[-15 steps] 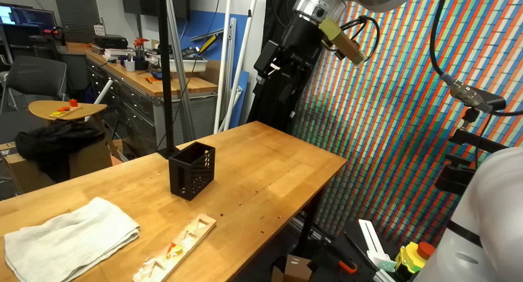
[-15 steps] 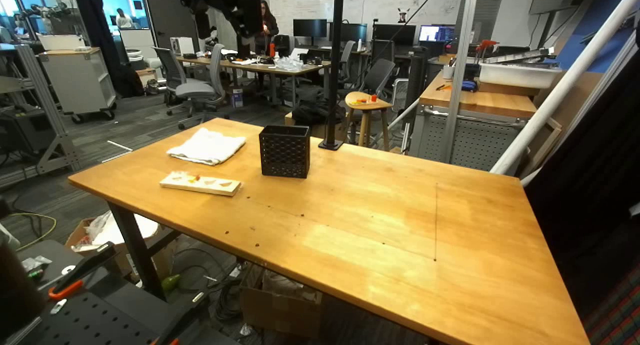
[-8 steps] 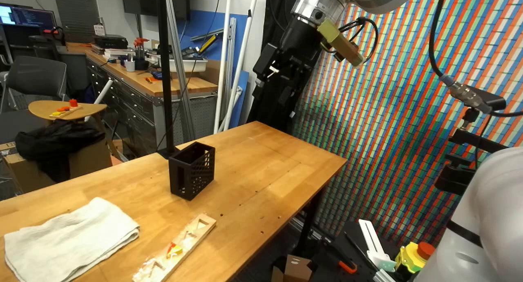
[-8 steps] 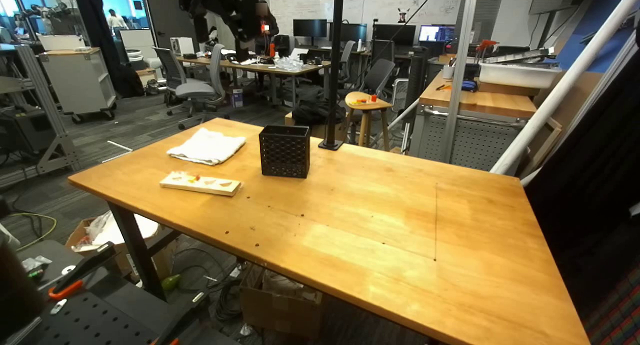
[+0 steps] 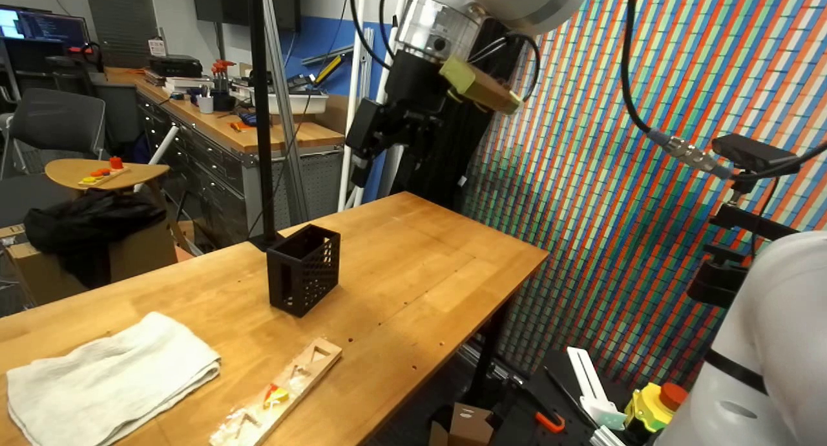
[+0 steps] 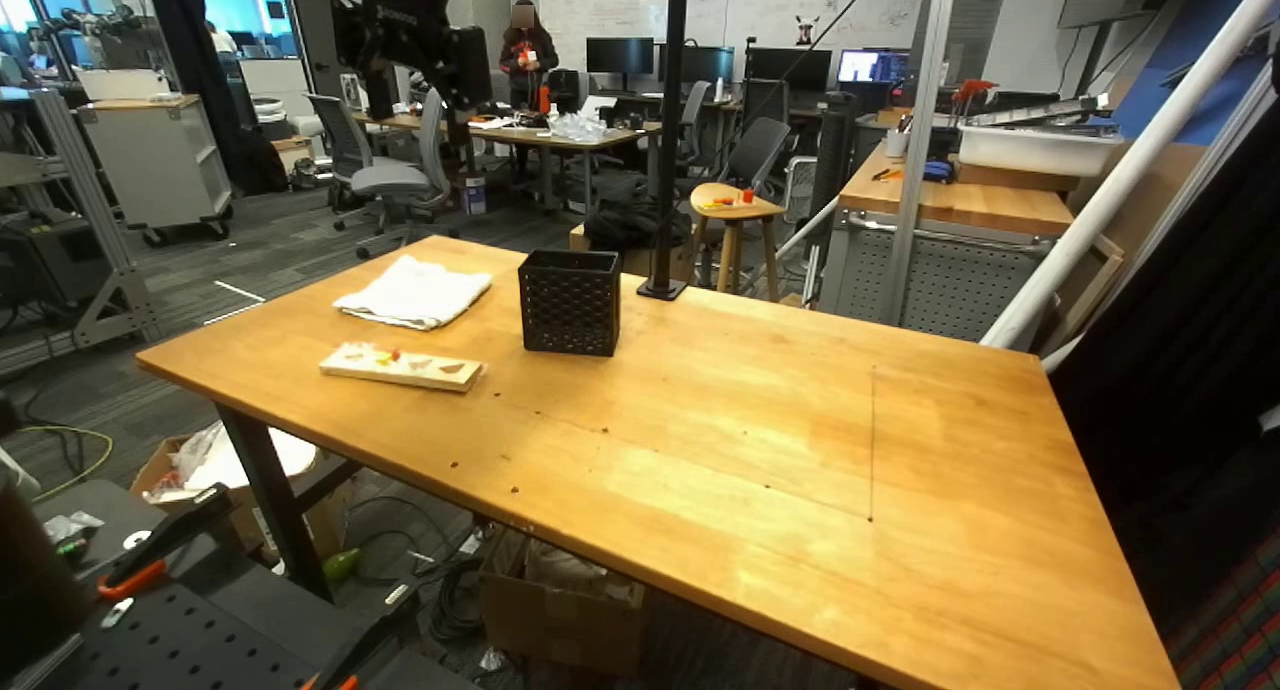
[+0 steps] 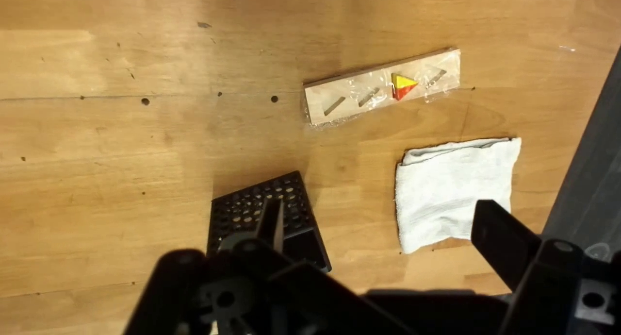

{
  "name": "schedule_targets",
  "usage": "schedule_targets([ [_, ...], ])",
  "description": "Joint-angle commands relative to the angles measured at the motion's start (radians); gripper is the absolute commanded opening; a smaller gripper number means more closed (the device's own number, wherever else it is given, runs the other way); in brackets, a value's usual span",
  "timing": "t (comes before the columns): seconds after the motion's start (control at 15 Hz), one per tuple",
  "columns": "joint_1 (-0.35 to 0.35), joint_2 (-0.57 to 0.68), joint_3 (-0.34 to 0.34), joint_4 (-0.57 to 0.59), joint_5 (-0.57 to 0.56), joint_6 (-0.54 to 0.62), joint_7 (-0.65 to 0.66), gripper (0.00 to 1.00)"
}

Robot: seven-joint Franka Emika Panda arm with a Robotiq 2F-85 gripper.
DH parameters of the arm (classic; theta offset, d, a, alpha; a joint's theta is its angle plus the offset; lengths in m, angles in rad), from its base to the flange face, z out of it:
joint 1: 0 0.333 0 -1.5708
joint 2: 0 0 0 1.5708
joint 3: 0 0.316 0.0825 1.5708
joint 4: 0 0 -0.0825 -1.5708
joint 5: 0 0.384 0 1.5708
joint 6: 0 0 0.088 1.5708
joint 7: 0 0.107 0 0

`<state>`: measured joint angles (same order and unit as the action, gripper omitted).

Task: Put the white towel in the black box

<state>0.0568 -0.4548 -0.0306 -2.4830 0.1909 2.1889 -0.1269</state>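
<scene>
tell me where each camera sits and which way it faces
Wrist view: just behind the open gripper, looking down at the table; the gripper shows along the bottom.
In an exterior view: raised, near the towel, facing along the table; gripper and white arm show.
In an exterior view: raised, at a long side, facing across the table toward grey chairs; gripper shows at top left.
Both exterior views share table, gripper, towel, box and wooden strip.

The white towel (image 6: 415, 292), folded and wrinkled, lies flat on the bench (image 6: 750, 530); to its right in both exterior views, we see the black box (image 6: 570, 303) standing upright and apart, open-topped, with perforated sides.
</scene>
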Motion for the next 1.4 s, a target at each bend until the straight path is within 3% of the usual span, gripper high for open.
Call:
schedule_targets([
  [0.0, 0.03, 0.167, 0.074, 0.124, -0.026, 0.066, 0.058, 1.0],
  [0.2, 0.049, 0.324, 0.14, 0.241, -0.073, 0.121, 0.116, 1.0],
  [0.53, 0.083, 0.553, 0.197, 0.447, -0.223, 0.116, 0.216, 1.0],
  [0.87, 0.15, 0.778, 0.195, 0.646, -0.333, 0.097, 0.247, 1.0],
  [1.33, 0.222, 1.064, 0.185, 0.924, -0.34, 0.034, 0.198, 1.0],
])
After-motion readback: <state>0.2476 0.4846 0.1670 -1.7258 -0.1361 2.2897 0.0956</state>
